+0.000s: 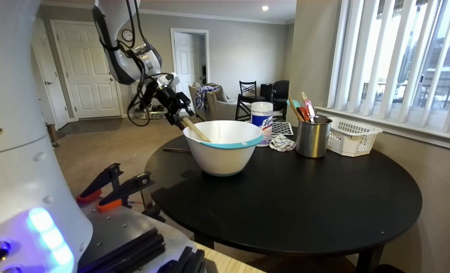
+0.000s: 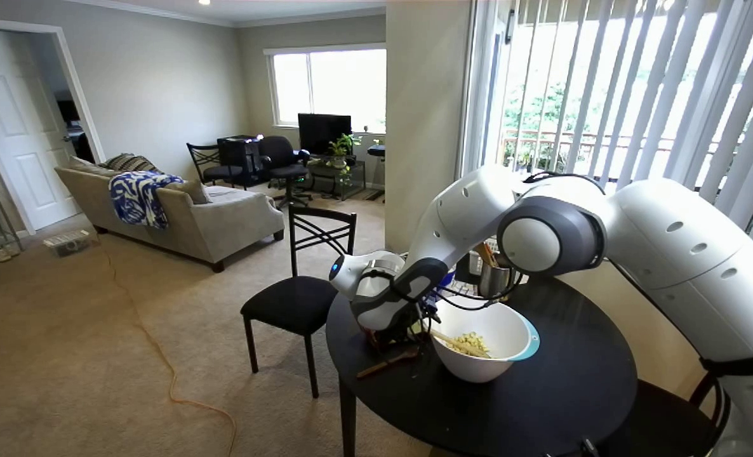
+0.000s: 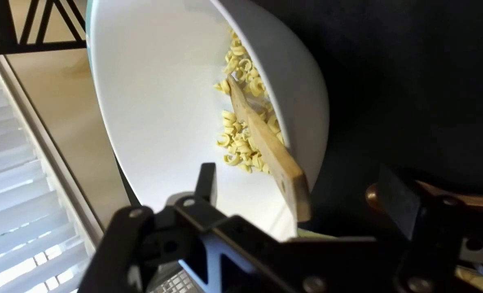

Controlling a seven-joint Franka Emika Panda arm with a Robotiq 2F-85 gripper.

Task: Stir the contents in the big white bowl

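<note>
Find white mixing bowl (image 1: 225, 161) upright on black table (image 1: 316, 201), opening upward. See wooden utensil (image 3: 267, 141) slanting from pasta (image 3: 241, 146) over bowl's rim toward gripper (image 3: 298, 185) just above rim, with jaws wide apart.

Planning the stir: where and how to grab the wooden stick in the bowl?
Grip the wooden stick by its upper end: tilted, it juts above the rim of the white bowl, its other end among the pasta. I'd come from above, outside that rim, closing across its narrow width; in the wrist view the open tool appears to straddle it.
</note>
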